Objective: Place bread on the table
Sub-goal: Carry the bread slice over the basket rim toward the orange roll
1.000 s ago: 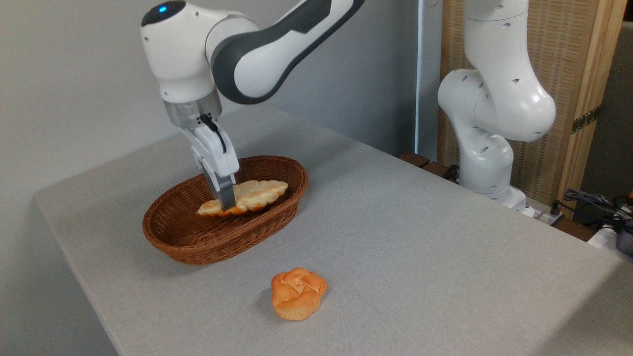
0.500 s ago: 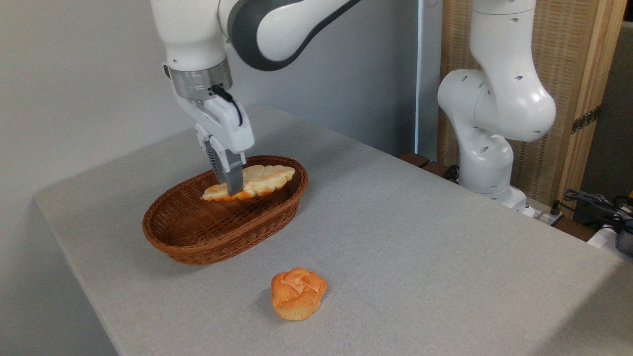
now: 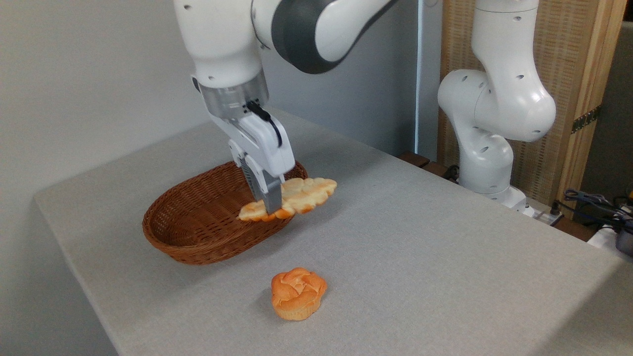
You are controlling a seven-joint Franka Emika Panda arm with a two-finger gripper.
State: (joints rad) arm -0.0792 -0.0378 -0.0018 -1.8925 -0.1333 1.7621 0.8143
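Gripper (image 3: 271,205) clamped on the bread (image 3: 292,197), held in the air at frame centre-left, over the wicker basket (image 3: 198,232) right rim. Rose-shaped bun (image 3: 298,292) rests on the table (image 3: 420,237).

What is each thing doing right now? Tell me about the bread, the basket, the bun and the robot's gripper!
bread: held in the air, crossing the basket's right rim, roughly level.
gripper: shut on the bread, pointing down.
basket: sitting on the table, nothing seen inside.
bun: resting upright on the table, apart from the basket, untouched.
table: flat, holding the basket and bun.
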